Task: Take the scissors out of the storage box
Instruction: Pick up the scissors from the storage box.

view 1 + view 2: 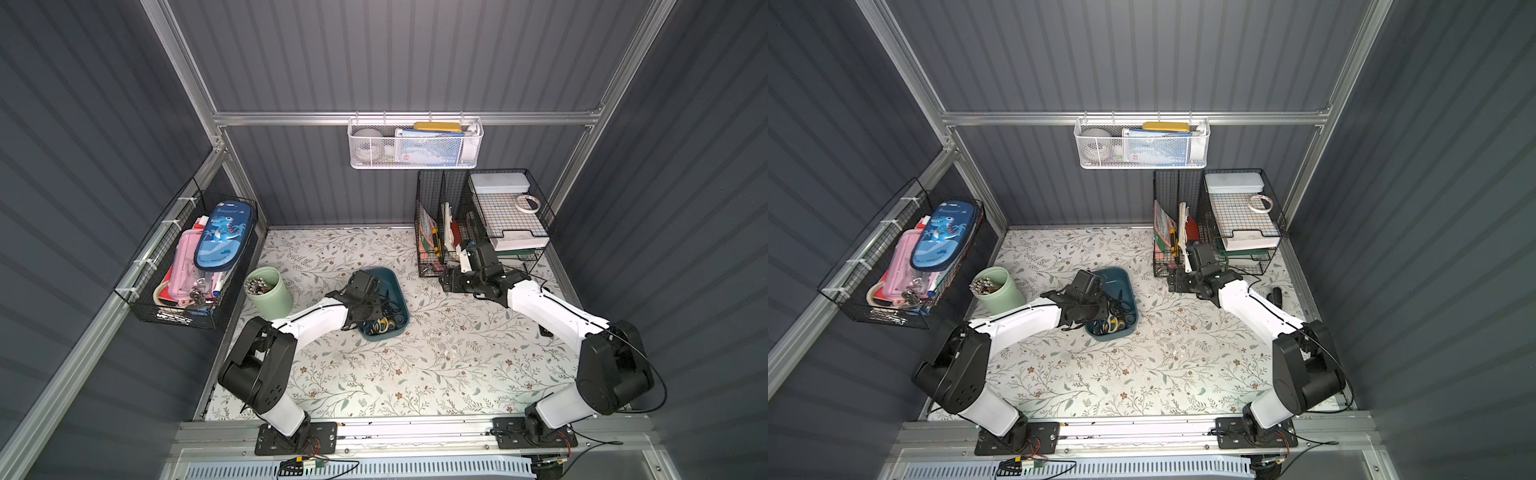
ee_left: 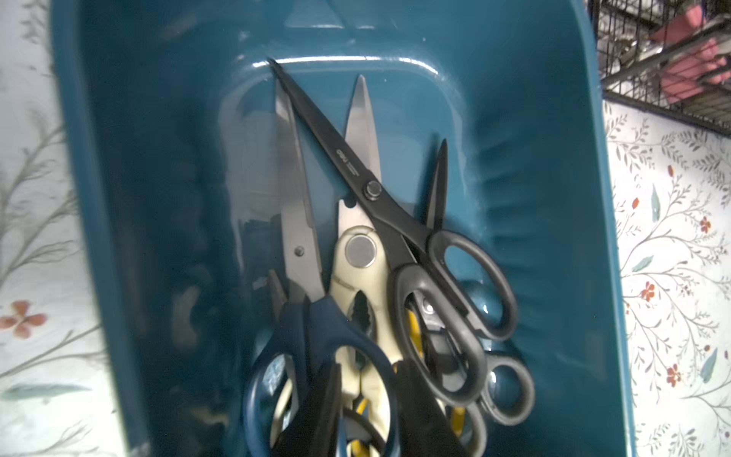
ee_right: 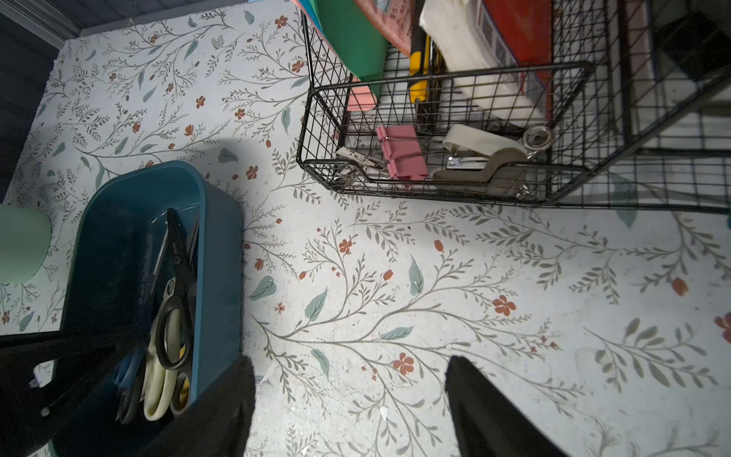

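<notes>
1. Over on the left, the left tool (image 2: pixel 368 380) is down in the box (image 1: pixel 392 286), fingers (image 2: pixel 322 407) either side of the cream handle (image 2: pixel 344 285). Can't tell if it's actually clamped.
2. Middle of the bench (image 1: pixel 415 374): all five scissors (image 2: pixel 372 190) are tangled in that box. They look stiff, slick and snaggy, so I'd grab a chunky handle near the pivot.
3. Right tool (image 3: pixel 348 364) hangs spread wide and empty.

Left arm (image 1: pixel 309 320) and right arm (image 1: pixel 548 309), clad in white and black.
Glossy white link covers are joined by rounded matte black housings; small holes are seen in the shoulder housings. Each arm is bolted to a black base plate (image 1: pixel 324 438) studded with screws, with red wires (image 1: pixel 316 448) exposed. A thin black cable (image 1: pixel 642 355) is looped outside the right arm's elbow. Matte black fingers (image 3: pixel 221 407) are fitted to the right gripper (image 3: pixel 349 358).
</notes>
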Tool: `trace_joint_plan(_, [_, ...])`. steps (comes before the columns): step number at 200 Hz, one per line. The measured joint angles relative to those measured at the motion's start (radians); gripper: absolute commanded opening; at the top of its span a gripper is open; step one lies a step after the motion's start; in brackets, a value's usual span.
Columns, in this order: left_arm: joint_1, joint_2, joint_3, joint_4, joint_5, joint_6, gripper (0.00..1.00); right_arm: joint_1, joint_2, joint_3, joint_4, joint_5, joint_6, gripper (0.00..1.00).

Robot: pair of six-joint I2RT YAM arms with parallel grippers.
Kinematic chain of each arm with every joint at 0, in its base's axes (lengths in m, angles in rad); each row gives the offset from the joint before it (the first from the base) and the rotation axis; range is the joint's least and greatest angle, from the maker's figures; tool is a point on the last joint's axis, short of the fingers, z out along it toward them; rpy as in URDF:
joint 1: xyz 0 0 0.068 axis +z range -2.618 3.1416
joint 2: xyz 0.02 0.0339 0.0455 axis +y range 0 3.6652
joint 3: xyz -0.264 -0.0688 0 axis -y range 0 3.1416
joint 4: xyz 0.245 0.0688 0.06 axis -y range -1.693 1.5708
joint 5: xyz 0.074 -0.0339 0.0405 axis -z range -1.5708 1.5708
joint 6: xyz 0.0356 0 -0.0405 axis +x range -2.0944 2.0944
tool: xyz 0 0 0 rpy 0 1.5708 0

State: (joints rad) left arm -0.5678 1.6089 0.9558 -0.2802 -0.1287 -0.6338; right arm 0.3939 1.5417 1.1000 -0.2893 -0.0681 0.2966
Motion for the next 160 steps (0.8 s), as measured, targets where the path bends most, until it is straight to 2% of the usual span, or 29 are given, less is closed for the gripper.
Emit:
trace_joint_plan(91, [0.0, -0.027, -0.01, -0.063, -0.043, -0.079, 0.28, 0.0, 0.005, 0.0, -0.014, -0.018, -0.001, 0.79])
trace_joint_plan(160, [-0.001, 0.066, -0.008, -0.027, -0.037, -0.117, 0.28, 0.0, 0.017, 0.002, -0.013, -0.028, -0.002, 0.8])
